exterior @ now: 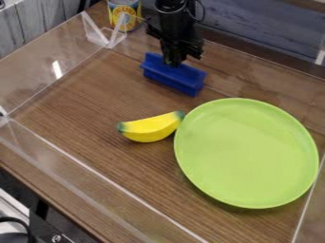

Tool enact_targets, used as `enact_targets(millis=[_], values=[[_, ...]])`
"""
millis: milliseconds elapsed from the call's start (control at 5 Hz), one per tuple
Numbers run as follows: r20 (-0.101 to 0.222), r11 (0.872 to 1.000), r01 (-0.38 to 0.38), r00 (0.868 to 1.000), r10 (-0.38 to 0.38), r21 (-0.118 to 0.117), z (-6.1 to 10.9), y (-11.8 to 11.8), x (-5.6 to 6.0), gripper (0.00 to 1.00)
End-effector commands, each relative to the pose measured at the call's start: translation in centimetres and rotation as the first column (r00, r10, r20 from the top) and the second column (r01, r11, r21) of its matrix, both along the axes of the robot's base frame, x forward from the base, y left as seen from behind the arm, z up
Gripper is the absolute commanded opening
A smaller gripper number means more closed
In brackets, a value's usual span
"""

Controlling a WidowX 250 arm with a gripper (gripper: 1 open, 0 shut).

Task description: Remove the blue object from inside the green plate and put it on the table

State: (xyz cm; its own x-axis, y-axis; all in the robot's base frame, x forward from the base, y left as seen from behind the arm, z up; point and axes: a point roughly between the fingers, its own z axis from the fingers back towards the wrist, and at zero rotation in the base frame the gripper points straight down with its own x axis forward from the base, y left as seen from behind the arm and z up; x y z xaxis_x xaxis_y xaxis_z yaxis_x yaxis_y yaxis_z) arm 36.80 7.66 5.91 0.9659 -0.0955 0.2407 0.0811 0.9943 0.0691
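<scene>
The gripper (180,59) is clenched at the blue block's (165,74) far edge, perhaps pinching it. The block lies on the table (89,109), clear of the green plate (248,157). It looks light and rigid, best pinched across its narrow width.

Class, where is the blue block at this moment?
In the camera view the blue block lies on the table at the back centre, just under the gripper, beyond the green plate and the banana, outside the plate.
</scene>
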Motion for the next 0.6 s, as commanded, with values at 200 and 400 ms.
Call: enact_targets(millis=[200, 400], values=[[-0.006, 0.992, 0.124, 0.992, -0.124, 0.016, 0.77, 1.51, -0.06, 0.00], [-0.007, 0.991, 0.131, 0.991, -0.130, 0.021, 1.07, 1.55, 0.04, 0.00]])
